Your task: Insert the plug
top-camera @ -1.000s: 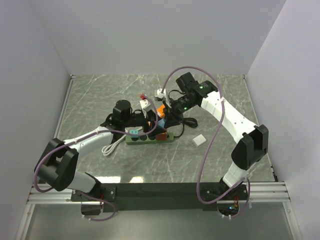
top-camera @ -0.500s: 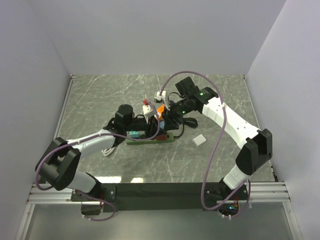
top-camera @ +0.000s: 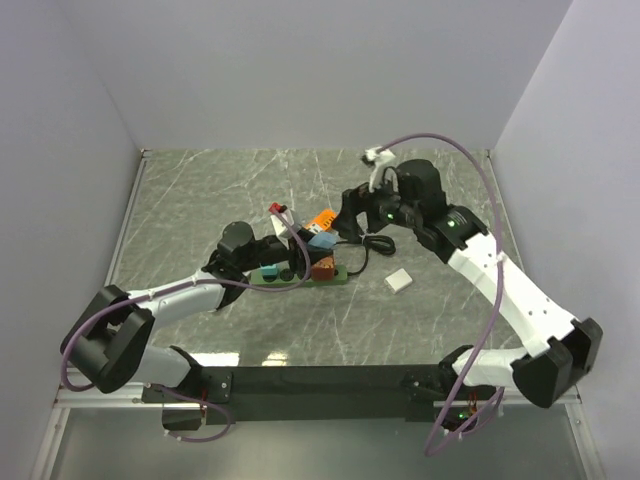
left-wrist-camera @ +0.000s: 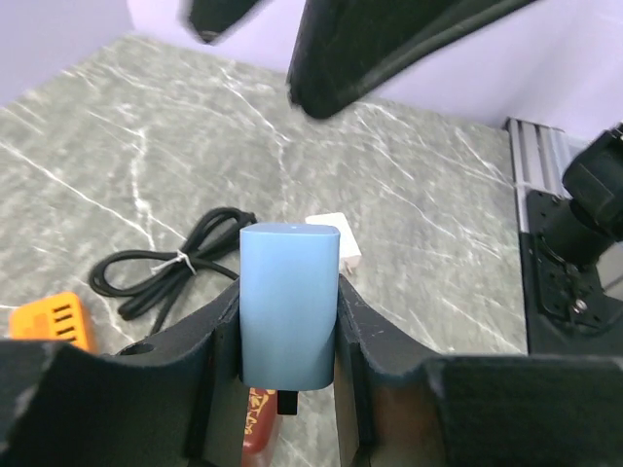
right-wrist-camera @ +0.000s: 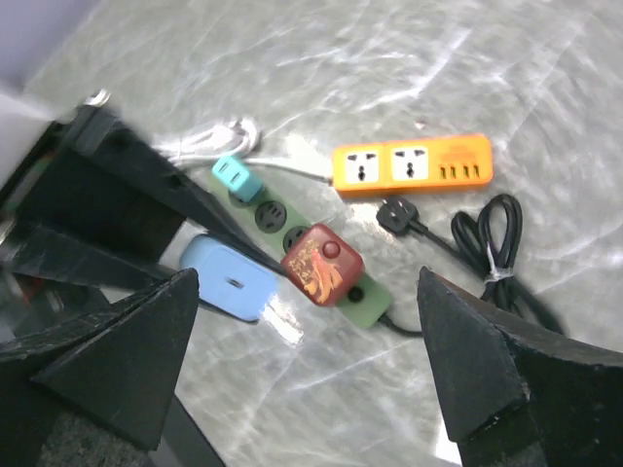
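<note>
A light blue plug (left-wrist-camera: 289,321) sits squeezed between my left gripper's (left-wrist-camera: 289,287) fingers, its black prong pointing down. From above, the blue plug (top-camera: 322,241) hangs just over the green power strip (top-camera: 300,277), with the left gripper (top-camera: 308,246) reaching in from the left. The strip (right-wrist-camera: 366,305) carries a teal plug (right-wrist-camera: 237,178) and a red plug (right-wrist-camera: 322,265), with two bare sockets between them. My right gripper (top-camera: 355,213) stands wide open, up and to the right of the plug, holding nothing. In its own view the blue plug (right-wrist-camera: 229,279) lies below the right gripper (right-wrist-camera: 311,360).
An orange power strip (right-wrist-camera: 409,163) lies behind the green one, whose coiled black cable (right-wrist-camera: 496,243) lies to the right. A small white adapter (top-camera: 398,281) rests on the table right of the strip. A white cable (right-wrist-camera: 219,136) lies at the strip's left end.
The right gripper let go of the blue plug, opened wide and drew back up to the right. The left gripper shut on the plug and now holds it alone.
</note>
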